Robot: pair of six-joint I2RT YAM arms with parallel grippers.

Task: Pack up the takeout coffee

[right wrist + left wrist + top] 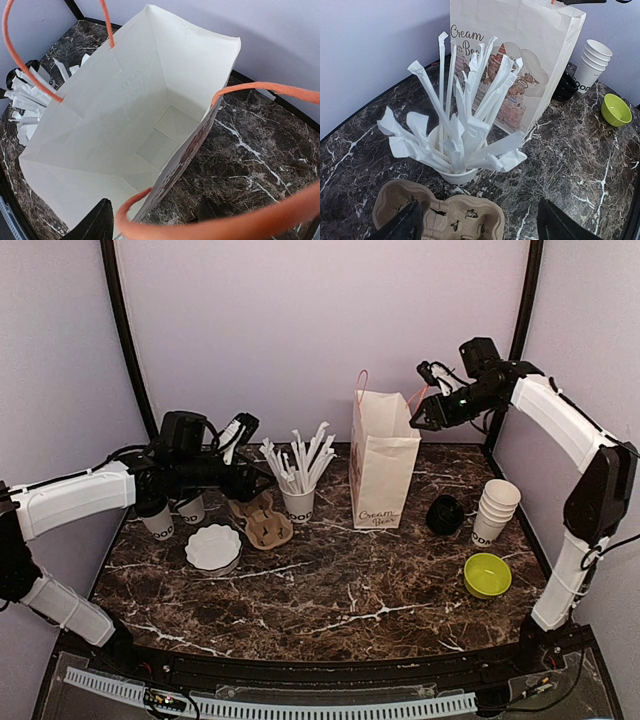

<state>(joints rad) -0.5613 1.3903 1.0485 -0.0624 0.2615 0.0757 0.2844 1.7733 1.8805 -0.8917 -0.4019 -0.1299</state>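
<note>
My left hand [479, 216] hangs wide open and empty over the cardboard carrier [440, 217]; the takeout coffee [160, 524] stands unpacked by the worktop's [330, 600] left edge. My right hand [155, 205], parted, seems to straddle the bag's [130, 100] handle [225, 229]; next, I'd close on the handle.

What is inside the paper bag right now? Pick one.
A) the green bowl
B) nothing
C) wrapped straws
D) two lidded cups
B: the right wrist view looks straight down into the paper bag and shows only its bare white walls and floor.
</note>
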